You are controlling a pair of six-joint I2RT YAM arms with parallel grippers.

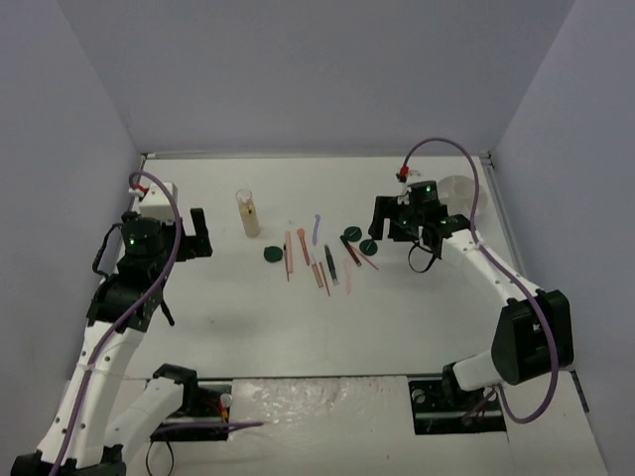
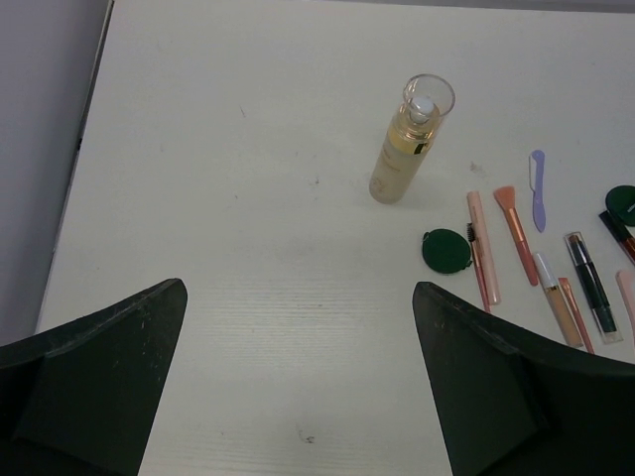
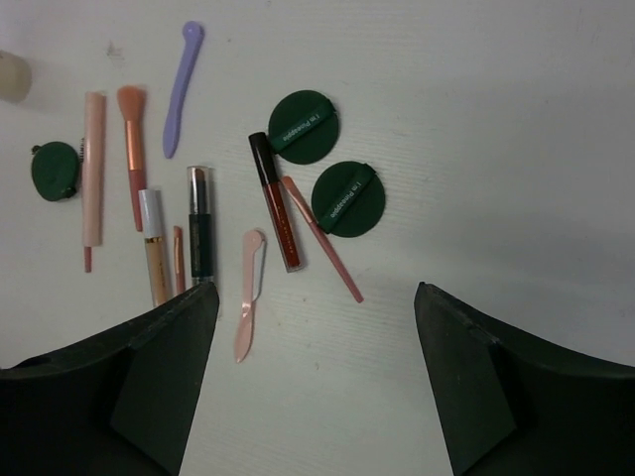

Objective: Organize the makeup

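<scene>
The round flat pads [image 3: 304,127] are dark green with small white writing. Beside them, one thin plastic stick [image 3: 183,87] is lilac and one slim tube [image 3: 275,203] is dark red.

- A white table [image 1: 298,337] spanned the enclosure from wall to wall, its matte top evenly lit, with only soft shadows.
- A plain grey-lilac back wall [image 1: 317,69] rose behind it.
- The left wall [image 1: 50,119] and right wall [image 1: 585,99] matched it in colour.
- A rougher patch [image 1: 298,397] at the near edge was perhaps worn.
</scene>
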